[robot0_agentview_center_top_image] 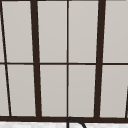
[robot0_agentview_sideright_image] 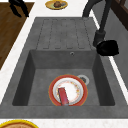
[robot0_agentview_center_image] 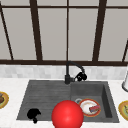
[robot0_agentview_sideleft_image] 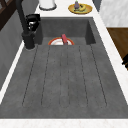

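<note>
**While the right robot hand sits at the faucet, the left hangs at the sink's front edge**

As you face the sink [robot0_agentview_center_image: 45, 96] in the front view, the black faucet [robot0_agentview_center_image: 67, 73] rises from the middle of its back rim. The right robot hand [robot0_agentview_center_image: 81, 76] is just to the right of the faucet's base, below the curved spout. It is bunched into a dark shape, and you cannot tell whether it grips the faucet, touches it, or holds clear of it. The right side view puts this hand [robot0_agentview_sideright_image: 107, 47] just beside the base, on the basin side.

So far, no water shows at the spout. Nothing has been lifted. A red-rimmed white plate [robot0_agentview_center_image: 84, 107] lies flat on the basin floor beside the drain, with a small red block [robot0_agentview_center_image: 94, 108] resting on it. Both are well below the right robot hand and nearer the front.

The left robot hand [robot0_agentview_center_image: 33, 114] hangs at the front left corner of the sink, near the ribbed draining board. Its fingers droop loosely and hold nothing. A large red ball [robot0_agentview_center_image: 67, 115] appears just to its right, at the sink's front edge.

On the white tabletop [robot0_agentview_center_image: 10, 83], a yellow dish [robot0_agentview_center_image: 2, 99] of food sits to the left and another yellow dish [robot0_agentview_center_image: 124, 109] to the right. A white canister [robot0_agentview_center_image: 125, 82] stands at the far right. Behind the sink is a dark-framed window [robot0_agentview_center_top_image: 67, 62].
</note>
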`<control>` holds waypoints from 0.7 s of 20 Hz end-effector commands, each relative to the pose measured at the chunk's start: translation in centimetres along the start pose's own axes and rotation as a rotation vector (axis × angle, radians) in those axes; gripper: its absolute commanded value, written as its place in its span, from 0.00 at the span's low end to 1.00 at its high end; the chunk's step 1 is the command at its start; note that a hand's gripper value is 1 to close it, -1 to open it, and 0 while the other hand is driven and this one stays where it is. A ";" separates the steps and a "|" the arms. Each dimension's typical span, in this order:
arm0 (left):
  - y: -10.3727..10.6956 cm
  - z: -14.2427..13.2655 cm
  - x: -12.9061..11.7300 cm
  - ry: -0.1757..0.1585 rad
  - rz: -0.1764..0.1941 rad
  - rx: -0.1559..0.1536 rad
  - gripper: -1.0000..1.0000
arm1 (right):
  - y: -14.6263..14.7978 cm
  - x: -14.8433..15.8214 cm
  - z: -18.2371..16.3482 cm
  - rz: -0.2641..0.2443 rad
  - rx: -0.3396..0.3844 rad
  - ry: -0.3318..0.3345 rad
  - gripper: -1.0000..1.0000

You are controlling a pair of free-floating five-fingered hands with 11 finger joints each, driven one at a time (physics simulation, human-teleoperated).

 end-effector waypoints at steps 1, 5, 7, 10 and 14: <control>0.0 0.0 0.0 0.000 0.000 0.000 0.50 | 0.6 -3.3 1.1 -0.065 -0.005 -0.003 1.00; 0.0 0.0 0.0 0.000 0.000 0.000 0.50 | 0.8 -6.3 2.1 -0.107 -0.014 -0.015 1.00; 0.0 0.0 0.0 0.000 0.000 0.000 0.50 | 1.3 -7.7 2.3 -0.106 -0.007 -0.010 1.00; 0.0 0.0 0.0 0.000 0.000 0.000 0.50 | -0.5 -6.7 3.2 -0.144 -0.032 -0.078 1.00; 0.0 0.0 0.0 0.000 0.000 0.000 0.50 | -0.5 -7.1 2.9 -0.172 0.033 -0.108 0.00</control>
